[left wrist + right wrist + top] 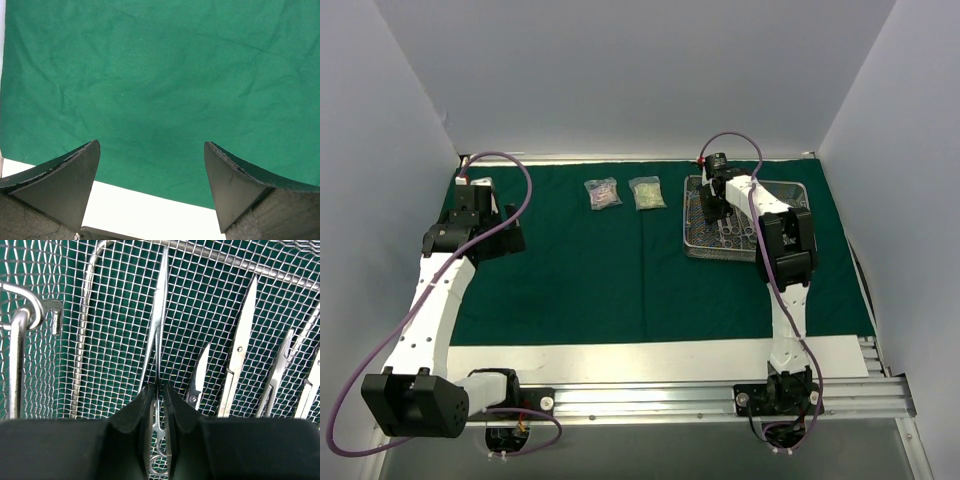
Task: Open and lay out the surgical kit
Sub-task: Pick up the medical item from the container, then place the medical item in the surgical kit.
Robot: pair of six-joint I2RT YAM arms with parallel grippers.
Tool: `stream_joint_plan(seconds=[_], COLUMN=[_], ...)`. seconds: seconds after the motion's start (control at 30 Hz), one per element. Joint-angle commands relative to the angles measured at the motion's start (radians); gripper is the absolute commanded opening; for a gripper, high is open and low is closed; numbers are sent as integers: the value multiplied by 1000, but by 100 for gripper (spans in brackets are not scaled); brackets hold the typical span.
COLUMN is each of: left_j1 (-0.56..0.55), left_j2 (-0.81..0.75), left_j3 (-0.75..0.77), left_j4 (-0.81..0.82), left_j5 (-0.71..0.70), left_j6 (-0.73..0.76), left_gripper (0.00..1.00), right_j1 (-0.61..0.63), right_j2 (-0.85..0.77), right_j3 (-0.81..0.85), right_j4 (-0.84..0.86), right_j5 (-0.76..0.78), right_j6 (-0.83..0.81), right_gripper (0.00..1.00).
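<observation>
Green cloth, dark and lightly creased, lies spread flat over most of the bench, whose white surface shows as a strip along the cloth's lower edge in the top view. The wire-mesh tray sits on the cloth in the upper right of that view. Two clear packets lie side by side on the cloth at upper centre, left of the tray and apart from it.

The right gripper reaches down into the tray, its fingers pinched tight on a long steel instrument just above the ring handles. The slim shaft runs straight up the middle of the right wrist view over the mesh. Four more instruments lie on the mesh to its right, tips pointing toward the top of the frame. A looped tray handle shows at the left edge.

The left gripper hangs over bare cloth near the upper left of the top view, jaws spread wide with nothing between them.
</observation>
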Motion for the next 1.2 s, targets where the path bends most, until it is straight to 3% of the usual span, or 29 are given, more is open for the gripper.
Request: stream_joint_plan(seconds=[0.0,0.07,0.9,1.17], left_j1=[4,3,3,3], left_j2=[-11,-9,20,38], left_j3=[6,8,35,37], left_j4=[30,30,46,63], left_j5=[9,9,34,44], left_j6=[-5,-5,-8,-17], left_gripper=[94,94,94,94], right_j1=[-2,-2,-9,62], right_j2=[95,85,-250,-355], right_j3=[-22,-15,-20,-26], right_j4=[-72,-69,-87,-43], right_j5=[3,4,27,-9], right_j6=[-6,-5,11,158], right_gripper=[4,0,0,0])
